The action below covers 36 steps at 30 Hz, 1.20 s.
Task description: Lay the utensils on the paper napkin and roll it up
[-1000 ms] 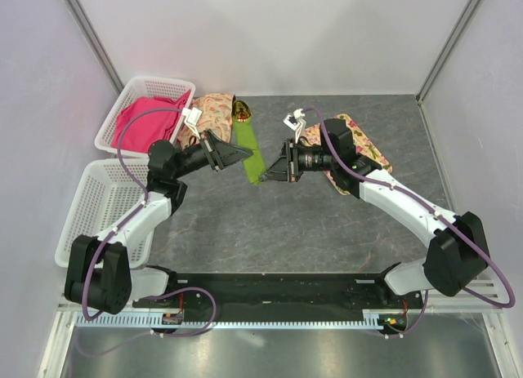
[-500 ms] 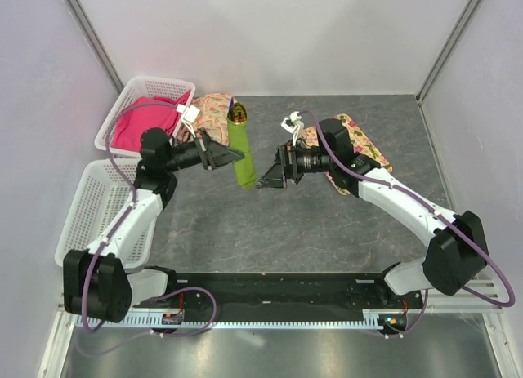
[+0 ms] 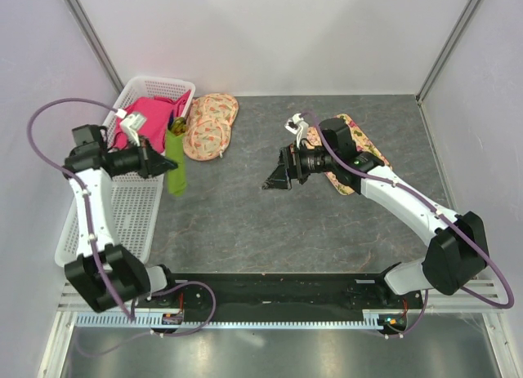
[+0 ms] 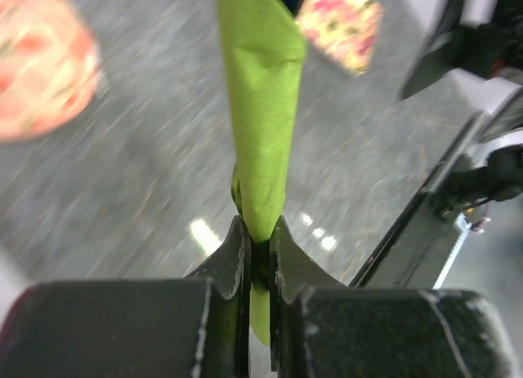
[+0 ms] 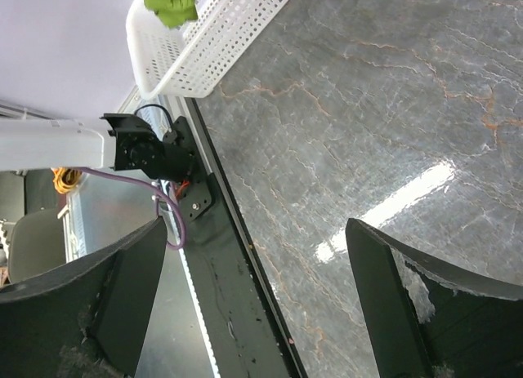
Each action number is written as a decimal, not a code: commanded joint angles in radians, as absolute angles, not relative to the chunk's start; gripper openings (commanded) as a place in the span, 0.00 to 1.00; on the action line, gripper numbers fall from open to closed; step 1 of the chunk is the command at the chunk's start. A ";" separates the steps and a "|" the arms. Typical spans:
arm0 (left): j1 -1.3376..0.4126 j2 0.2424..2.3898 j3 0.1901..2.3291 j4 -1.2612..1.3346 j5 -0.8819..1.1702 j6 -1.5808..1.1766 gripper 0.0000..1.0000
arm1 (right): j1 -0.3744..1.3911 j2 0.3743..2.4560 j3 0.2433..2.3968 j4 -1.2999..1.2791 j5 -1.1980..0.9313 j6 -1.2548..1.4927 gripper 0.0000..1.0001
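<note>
Holding the paper napkin (image 3: 175,167), the left pincer (image 3: 168,164) is shut tight on it at the left side of the top view. The napkin is rolled into a long, thin green roll. It runs up and down in the picture, just beside the right edge of the lower white basket (image 3: 122,223). Its top end is near the upper white basket (image 3: 147,86), where a pink cloth (image 3: 151,115) lies. A small dark tip of the utensils (image 3: 172,120) peeks out at the top end of the roll. Their gold heads stick out there too, and the rest of them is hidden inside.

In the left wrist view the two black fingers (image 4: 233,260) squeeze the roll near its lower end, and a short bit of green sticks out below them.

The right pincer (image 3: 274,175) is open wide and holds nothing. It hangs over the grey table (image 3: 245,231) in the middle of the top view, well apart from the roll. In the right wrist view only the table shows between its fingers.

Round flower mats (image 3: 208,125) lie near the top of the table. Another flower mat (image 3: 369,156) lies under the right arm.
</note>
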State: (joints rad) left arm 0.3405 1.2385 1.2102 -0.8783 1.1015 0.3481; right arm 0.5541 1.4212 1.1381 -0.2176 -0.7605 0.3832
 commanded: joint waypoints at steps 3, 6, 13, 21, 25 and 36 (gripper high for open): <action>0.619 1.446 1.402 -1.539 1.111 1.054 0.02 | 0.552 1.420 1.187 -0.248 -0.749 0.324 0.98; 0.727 1.470 1.391 -1.539 1.054 1.126 0.02 | 0.552 1.430 1.190 -0.255 -0.747 0.319 0.98; 0.860 1.491 1.341 -1.540 0.945 1.218 0.02 | 0.554 1.443 1.183 -0.259 -0.747 0.318 0.98; 0.979 1.568 1.267 -1.540 0.835 1.278 0.02 | 0.552 1.454 1.170 -0.259 -0.749 0.318 0.98; 0.979 1.639 1.247 -1.537 0.827 1.263 0.02 | 0.554 1.460 1.172 -0.261 -0.753 0.319 0.98; 0.950 1.801 1.220 -1.539 0.859 1.209 0.02 | 0.554 1.482 1.187 -0.272 -0.747 0.310 0.98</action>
State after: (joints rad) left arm 0.9573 1.7679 1.2366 -1.3300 0.8146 1.2167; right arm 0.5541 1.4712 1.1454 -0.2714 -0.7506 0.3336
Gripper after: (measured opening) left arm 0.080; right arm 0.982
